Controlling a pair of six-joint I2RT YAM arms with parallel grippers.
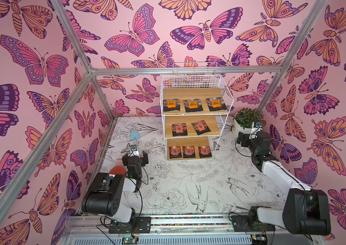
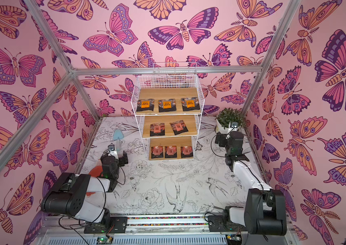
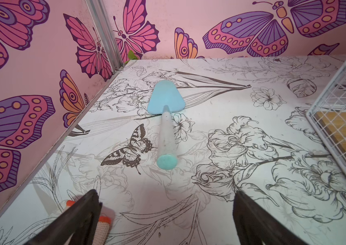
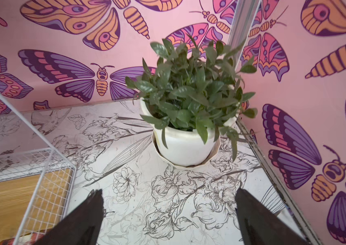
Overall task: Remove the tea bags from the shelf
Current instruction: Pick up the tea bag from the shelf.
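Note:
The shelf (image 1: 191, 93) (image 2: 167, 93), white wire with wooden boards, stands at the back middle of the table. Three tea bags with orange labels (image 1: 193, 105) lie on its top tier. Two with reddish labels (image 1: 180, 129) lie on the middle tier and three more (image 1: 189, 151) on the bottom tier. My left gripper (image 1: 135, 158) (image 3: 165, 194) hovers open over the table, left of the shelf's bottom tier, with nothing between its fingers. My right gripper (image 1: 249, 136) (image 4: 168, 192) is open and empty to the right of the shelf, facing the plant pot. A wire side of the shelf (image 3: 337, 118) (image 4: 47, 182) shows in each wrist view.
A light blue trowel (image 1: 134, 135) (image 3: 165, 99) lies on the table just beyond my left gripper. An orange glove (image 1: 118, 169) (image 3: 104, 220) lies under the left arm. A white plant pot with green leaves (image 1: 246, 122) (image 4: 185, 146) stands in the back right corner. Pink walls and metal frame posts enclose the table.

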